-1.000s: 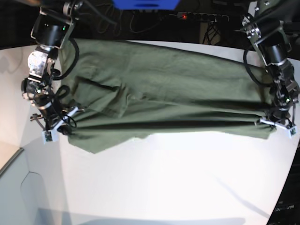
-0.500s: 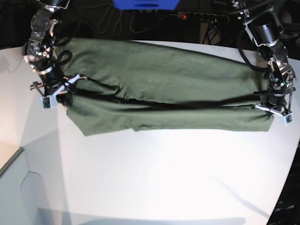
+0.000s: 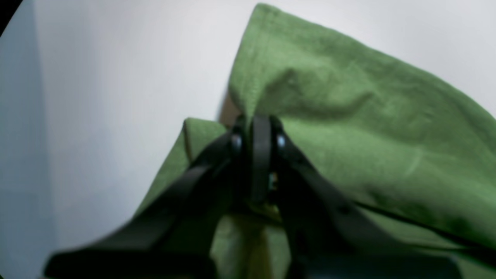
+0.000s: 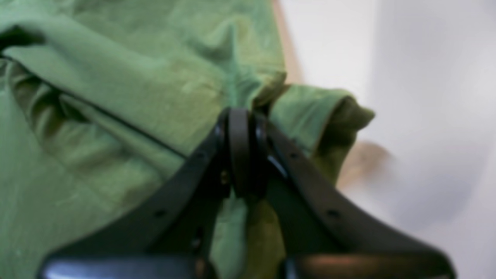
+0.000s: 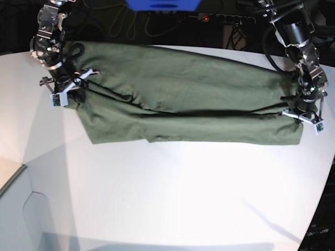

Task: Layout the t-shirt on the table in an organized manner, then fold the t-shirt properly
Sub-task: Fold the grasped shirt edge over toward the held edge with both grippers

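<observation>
The olive-green t-shirt (image 5: 178, 94) lies stretched sideways across the far half of the white table (image 5: 183, 198), with its near part folded back over itself in a long crease. At the base view's right end of the cloth, my left gripper (image 5: 303, 116) is shut on a pinched edge of it. The left wrist view shows those closed jaws (image 3: 257, 128) biting the green fabric (image 3: 368, 135) above the table (image 3: 116, 77). My right gripper (image 5: 65, 94) is shut on the other end; its jaws (image 4: 240, 116) clamp a bunched fold of t-shirt (image 4: 116, 97).
Behind the table's far edge lie a power strip with a red light (image 5: 225, 19), a blue object (image 5: 162, 4) and dark cables. A grey-white box corner (image 5: 21, 219) sits at the lower left. The table's curved edge runs down the right side.
Both grippers have moved toward the far side of the table, carrying the shirt's near edge with them. The folded layer now lies farther back over the shirt.
</observation>
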